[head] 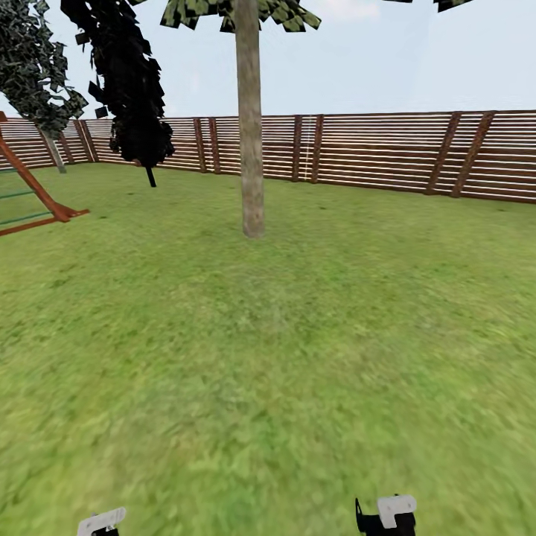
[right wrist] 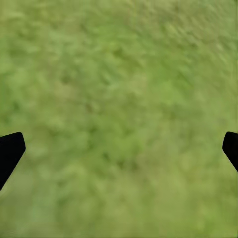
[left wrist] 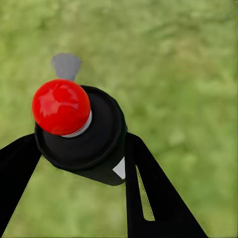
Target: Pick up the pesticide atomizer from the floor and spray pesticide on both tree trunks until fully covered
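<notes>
The pesticide atomizer [left wrist: 82,134] is the one container here. It is a black bottle with a round red cap [left wrist: 61,106] on top and a small grey nozzle [left wrist: 66,65] sticking out behind the cap. What is inside it cannot be seen. The left pincer [left wrist: 82,163] is pinching the bottle, with one black finger [left wrist: 15,168] pressed on one side and the other finger on the other side. Green grass [left wrist: 188,74] lies below the bottle, well apart from it.

The right pincer [right wrist: 119,148] is spread wide and holds nothing. Its two black fingertips [right wrist: 10,151] sit far apart, with blurry grass between them.

From the head view, one tall tree trunk [head: 250,119] stands straight ahead on the lawn [head: 298,335]. It is pale brown, with green leaves at the very top. To the left of this trunk and further back is a dark tree [head: 130,82] with black leaves. Further left again, near the fence, is a third tree [head: 37,74] with grey-green leaves. So three trees can be counted.

A long wooden fence [head: 372,152] runs behind the middle trunk, all the way across. Far to the left of the trunk is one red-brown play frame [head: 37,197] on the grass. Two white arm parts [head: 394,510] peek in at the near edge of the lawn, one on each side.
</notes>
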Robot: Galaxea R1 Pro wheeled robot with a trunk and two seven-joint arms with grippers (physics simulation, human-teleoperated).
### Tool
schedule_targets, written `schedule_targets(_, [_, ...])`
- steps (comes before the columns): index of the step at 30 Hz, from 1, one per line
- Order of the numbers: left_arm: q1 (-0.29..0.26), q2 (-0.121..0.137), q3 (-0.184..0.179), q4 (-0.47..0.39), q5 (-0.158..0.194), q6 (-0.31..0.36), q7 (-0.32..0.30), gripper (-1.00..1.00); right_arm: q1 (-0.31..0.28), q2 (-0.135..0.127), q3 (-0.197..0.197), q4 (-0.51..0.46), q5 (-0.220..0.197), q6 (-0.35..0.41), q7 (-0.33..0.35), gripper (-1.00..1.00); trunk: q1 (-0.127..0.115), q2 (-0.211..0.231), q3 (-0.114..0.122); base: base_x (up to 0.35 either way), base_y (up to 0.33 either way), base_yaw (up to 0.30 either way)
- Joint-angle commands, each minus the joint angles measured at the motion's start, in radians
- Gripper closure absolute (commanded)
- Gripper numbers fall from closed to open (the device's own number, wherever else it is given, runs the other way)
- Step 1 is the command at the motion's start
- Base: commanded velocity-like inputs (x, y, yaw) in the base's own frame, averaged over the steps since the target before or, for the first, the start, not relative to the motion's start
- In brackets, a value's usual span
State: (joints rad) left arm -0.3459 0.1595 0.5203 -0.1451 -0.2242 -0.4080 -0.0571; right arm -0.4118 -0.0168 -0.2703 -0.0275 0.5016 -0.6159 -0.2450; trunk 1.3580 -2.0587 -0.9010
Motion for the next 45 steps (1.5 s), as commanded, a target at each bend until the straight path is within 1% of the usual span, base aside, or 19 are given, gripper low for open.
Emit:
schedule_targets(1, [-0.001, 0.000, 0.009, 0.001, -0.006, -0.003, -0.006, 1.00, -0.001, 0.000, -0.005, 0.001, 0.011, -0.002, -0.007, -1.00, 0.000, 0.000, -0.001, 0.338, 0.072, 0.000])
schedule_targets(45, [-0.001, 0.000, 0.009, 0.001, -0.006, -0.003, -0.006, 1.00, -0.001, 0.000, -0.005, 0.001, 0.011, -0.002, -0.007, -1.00, 0.000, 0.000, -0.001, 0.338, 0.073, 0.000])
